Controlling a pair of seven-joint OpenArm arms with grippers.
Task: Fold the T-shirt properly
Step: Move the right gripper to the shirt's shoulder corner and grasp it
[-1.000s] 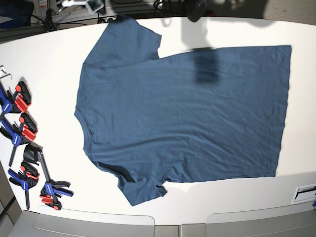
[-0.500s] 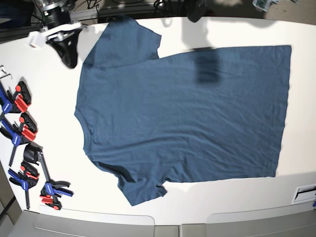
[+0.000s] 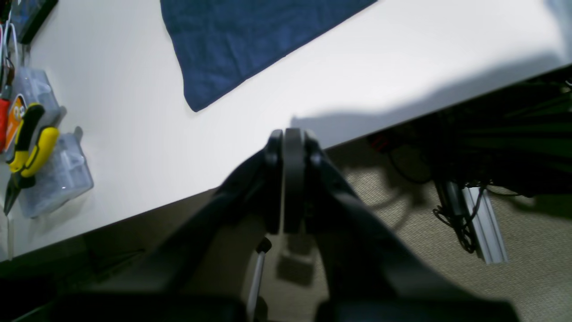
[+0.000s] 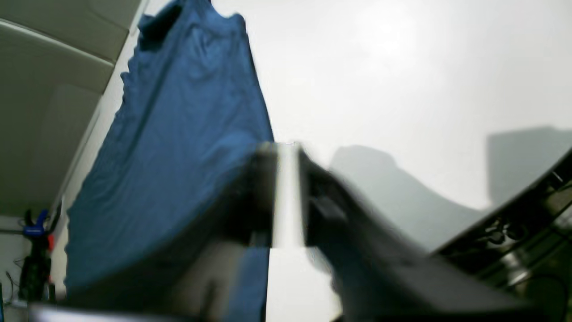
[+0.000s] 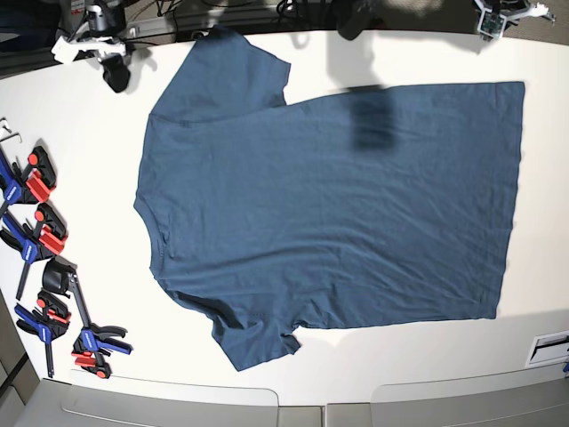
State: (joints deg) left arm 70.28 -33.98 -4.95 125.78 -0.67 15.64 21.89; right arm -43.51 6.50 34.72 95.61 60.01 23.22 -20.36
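OK, base view: T-shirt (image 5: 329,209) lies flat on the white table (image 5: 89,178), neck toward the clamps (image 5: 40,240) along one edge. My right gripper (image 5: 116,71) hangs off the sleeve corner, clear of the cloth; my left gripper (image 5: 502,18) is cut off at the frame top.

Left wrist view: left gripper (image 3: 286,138) clenched on nothing, over the table edge, shirt corner (image 3: 214,71) well apart. Pliers (image 3: 27,147) and plastic boxes (image 3: 58,174) sit off to one side.

Right wrist view: blurred; right gripper (image 4: 286,152) shows a slim gap, empty, shirt (image 4: 178,156) alongside.
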